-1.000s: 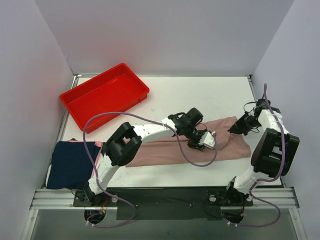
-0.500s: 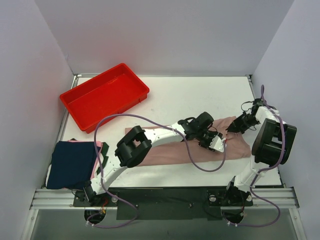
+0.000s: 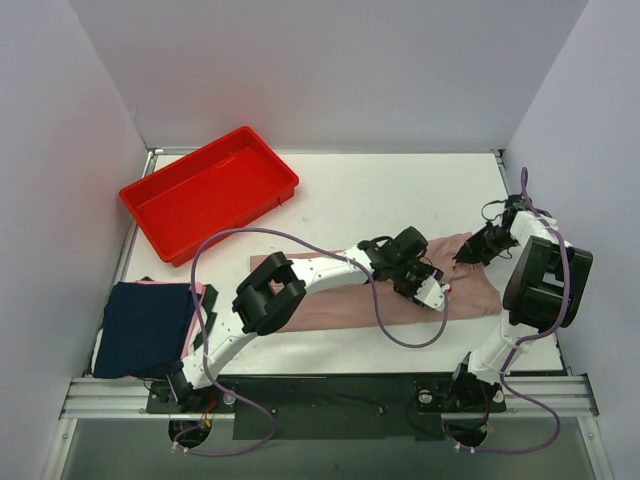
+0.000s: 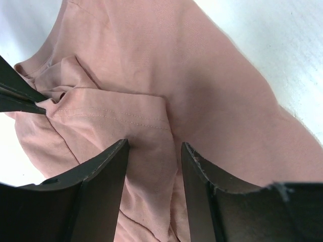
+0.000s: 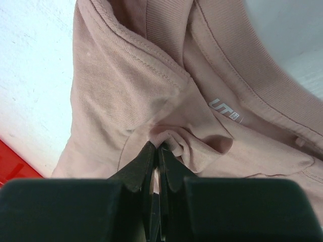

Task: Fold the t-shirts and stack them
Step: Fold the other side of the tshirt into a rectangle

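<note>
The dusty-pink t-shirt (image 3: 330, 305) lies folded into a long band across the middle of the table. My left gripper (image 3: 438, 292) is open and low over its right end. In the left wrist view its fingers (image 4: 154, 146) straddle a raised fold of the pink cloth (image 4: 212, 91). My right gripper (image 3: 466, 256) is shut on a bunch of pink cloth at the shirt's far right edge. The right wrist view (image 5: 157, 146) shows the pinch beside the collar and a neck label (image 5: 224, 108). The navy folded t-shirt (image 3: 143, 328) lies at the near left.
A red plastic tray (image 3: 208, 190) stands at the back left. White walls close in the table on three sides. The right gripper's dark fingertips (image 4: 20, 96) show at the left edge of the left wrist view.
My left gripper has slid to the right along the pink shirt, toward its right end. My right gripper has stayed about where it was, still pinching the cloth.
</note>
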Robot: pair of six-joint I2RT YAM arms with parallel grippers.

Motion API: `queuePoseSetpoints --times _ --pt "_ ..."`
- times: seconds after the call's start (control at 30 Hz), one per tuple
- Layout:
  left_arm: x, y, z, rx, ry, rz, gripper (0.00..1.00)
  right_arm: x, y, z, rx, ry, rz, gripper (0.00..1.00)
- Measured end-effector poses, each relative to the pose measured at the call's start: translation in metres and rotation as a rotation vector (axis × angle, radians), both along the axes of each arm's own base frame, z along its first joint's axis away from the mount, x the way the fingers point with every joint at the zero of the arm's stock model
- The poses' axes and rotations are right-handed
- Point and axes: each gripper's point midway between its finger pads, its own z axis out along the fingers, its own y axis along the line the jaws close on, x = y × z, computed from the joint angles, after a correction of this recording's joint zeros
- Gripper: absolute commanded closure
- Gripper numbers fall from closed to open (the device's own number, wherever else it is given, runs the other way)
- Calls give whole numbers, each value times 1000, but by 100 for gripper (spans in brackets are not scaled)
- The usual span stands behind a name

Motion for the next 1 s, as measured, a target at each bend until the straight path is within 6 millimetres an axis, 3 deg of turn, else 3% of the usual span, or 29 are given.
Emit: queuePoseSetpoints --times 0.03,0.07,0.17,0.37,0.53,0.7,1.0 --pt "0 1 -2 6 -8 -4 47 0 0 0 -2 0 1 100" --pt "0 1 -3 11 -19 -10 56 0 -1 0 -5 0 2 100" --pt "4 1 -8 24 -50 -6 99 -1 -2 -1 -12 1 9 100" --pt "8 2 -8 43 -44 44 100 -6 -4 -2 -34 17 29 100" --pt "1 -1 13 43 43 47 100 -20 -9 8 -88 22 64 100" --pt "-13 2 27 43 138 10 100 -47 -15 24 -141 14 69 100" --pt "-29 26 7 114 261 -38 100 -118 -1 -8 -92 196 45 100"
